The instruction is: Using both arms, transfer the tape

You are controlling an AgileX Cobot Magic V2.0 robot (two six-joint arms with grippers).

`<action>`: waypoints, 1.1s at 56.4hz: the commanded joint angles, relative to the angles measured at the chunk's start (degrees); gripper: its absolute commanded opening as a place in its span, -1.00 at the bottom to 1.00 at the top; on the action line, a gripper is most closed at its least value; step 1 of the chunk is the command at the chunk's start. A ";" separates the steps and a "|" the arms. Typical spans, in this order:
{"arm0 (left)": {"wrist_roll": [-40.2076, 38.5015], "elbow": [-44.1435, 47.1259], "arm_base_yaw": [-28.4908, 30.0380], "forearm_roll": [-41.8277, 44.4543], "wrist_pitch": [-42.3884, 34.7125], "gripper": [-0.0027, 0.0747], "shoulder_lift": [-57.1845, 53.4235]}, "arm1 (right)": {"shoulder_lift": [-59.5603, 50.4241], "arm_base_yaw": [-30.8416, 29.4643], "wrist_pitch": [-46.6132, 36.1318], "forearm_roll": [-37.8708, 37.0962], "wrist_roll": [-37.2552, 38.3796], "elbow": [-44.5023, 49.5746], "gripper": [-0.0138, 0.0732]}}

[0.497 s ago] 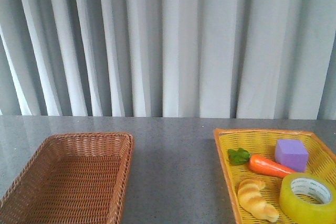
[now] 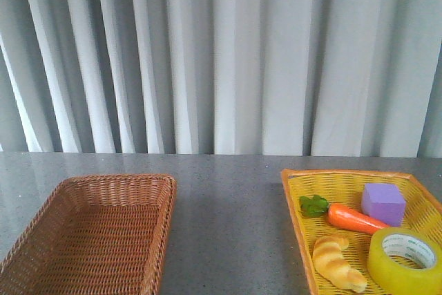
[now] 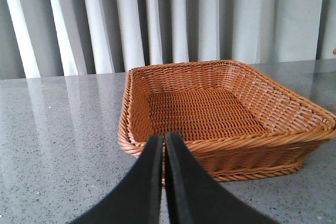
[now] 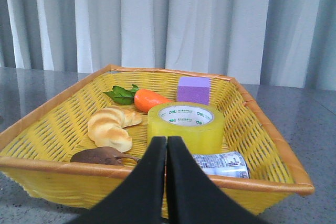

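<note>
**Inspector:** Starting on the left. The brown wicker basket sits on the grey speckled table and nothing shows inside it. The left gripper is seen only in its wrist view: fingers pressed together, nothing between them, poised just short of the basket's near rim.

**Clerk:** And to the right?

**Inspector:** The yellow woven basket holds a toy carrot with green leaves, a purple block, a croissant and the tape. The right wrist view adds a dark brown item I cannot identify and a small printed packet, both near the front wall.

**Clerk:** Where does the tape lie?

**Inspector:** Flat on its side, core opening upward, in the basket's near right corner, just beside the block and carrot, with the packet at its base. The right gripper is likewise closed and empty, outside the front wall and pointed straight at the roll, apart from it.

**Clerk:** How will it handle?

**Inspector:** My judgement: light to moderate in weight, rigid thanks to the white core, not fragile. The outer film looks glossy and may slip. I would open the jaws and either span the outer wall or put one finger into the core and pinch the wall; the second leaves the far side free for the other arm to take.

**Clerk:** Progress?

**Inspector:** None evident; the tape is untouched.
</note>
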 commanded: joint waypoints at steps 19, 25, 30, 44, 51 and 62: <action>-0.43 -0.51 -0.30 -0.43 -4.17 -0.95 -0.85 | -0.56 -0.35 -4.05 -0.57 -0.35 0.17 -0.69; -0.43 -0.51 -0.30 -0.43 -4.17 -0.95 -0.85 | -0.56 -0.35 -4.05 -0.57 -0.35 0.17 -0.69; -0.43 -0.51 -0.30 -0.43 -4.17 -0.95 -0.85 | -0.56 -0.35 -4.05 -0.57 -0.35 0.17 -0.69; -0.43 -0.51 -0.30 -0.43 -4.17 -0.95 -0.85 | -0.56 -0.35 -4.05 -0.57 -0.35 0.17 -0.69; -0.43 -0.51 -0.30 -0.43 -4.17 -0.95 -0.85 | -0.56 -0.35 -4.47 -0.36 -0.18 0.17 -0.69; -0.43 -0.51 -0.30 -0.43 -4.17 -0.95 -0.85 | -0.56 -0.35 1.83 3.18 0.39 0.17 -0.69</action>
